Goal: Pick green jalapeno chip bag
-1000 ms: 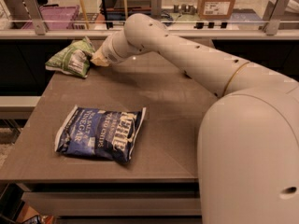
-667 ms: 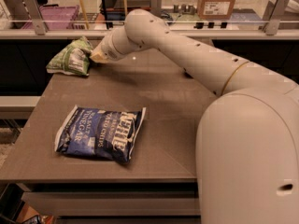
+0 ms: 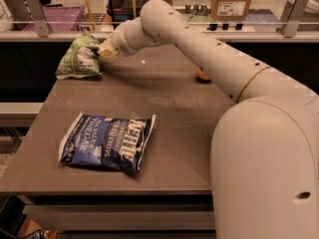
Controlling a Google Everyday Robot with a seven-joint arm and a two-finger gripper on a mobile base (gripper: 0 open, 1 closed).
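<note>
The green jalapeno chip bag [image 3: 79, 59] sits at the far left corner of the tabletop [image 3: 174, 103], crumpled, with its pale label panel facing the camera. The tool [image 3: 106, 49] is at the bag's upper right edge and appears to touch it. Whether the tool is open, closed or gripping the bag cannot be told from this view.

From the tool, the white arm [image 3: 199, 44] runs away from the bag to the right and towards the camera, over the tabletop. It joins the robot's large rounded body [image 3: 264, 168], which fills the near right of the view. A small orange thing [image 3: 202, 76] shows just under the arm, well to the right of the bag; what it is cannot be told.

Nearer the camera than the bag and well apart from it, a dark-blue chip bag [image 3: 107, 143] lies flat on the tabletop with its white lettering turned sideways. The tabletop is a smooth grey-brown slab, with a lower shelf [image 3: 119, 215] under its near edge.

Behind the bag runs a rail with metal posts [image 3: 37, 14]. Beyond it, behind and to the left of the bag, is a purple crate [image 3: 57, 16]. A cardboard box [image 3: 230, 1] stands far to the bag's right in the background.
</note>
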